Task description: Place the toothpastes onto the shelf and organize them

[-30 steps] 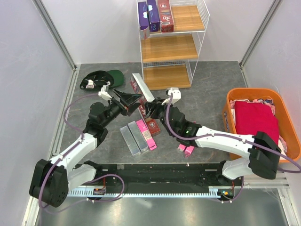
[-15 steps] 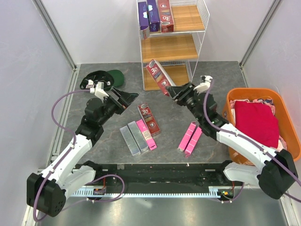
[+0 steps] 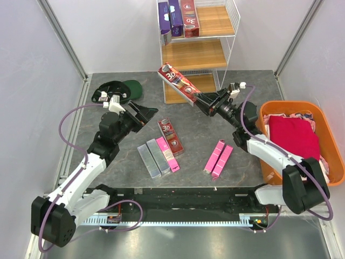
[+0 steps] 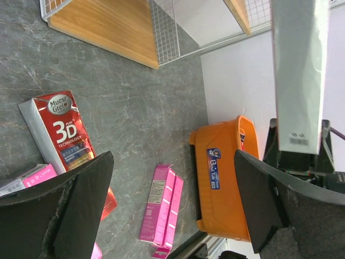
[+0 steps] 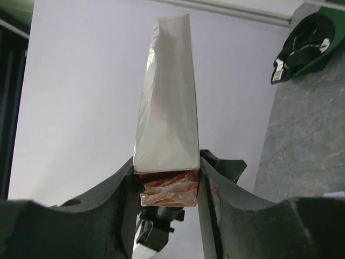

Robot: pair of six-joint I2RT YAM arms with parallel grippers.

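Observation:
My right gripper (image 3: 204,101) is shut on the end of a dark red toothpaste carton (image 3: 178,82), held in the air in front of the shelf's (image 3: 194,54) lower boards. The right wrist view shows that carton (image 5: 167,124) pinched between both fingers of the gripper (image 5: 167,162). Two purple cartons and one dark red (image 3: 178,19) stand on the top board. On the table lie a dark red carton (image 3: 170,136), two grey and one pink (image 3: 157,156), and two pink (image 3: 218,158). My left gripper (image 3: 145,113) hangs open and empty above the table; the left wrist view shows the pink pair (image 4: 161,210) some way off.
An orange basket (image 3: 285,104) holding a red cloth (image 3: 294,137) stands at the right. A green cap (image 3: 116,90) lies at the back left. White walls and metal rails close in the table on three sides.
The right arm has carried the dark red carton from the table's middle up and back toward the shelf. The left arm has barely moved, still open.

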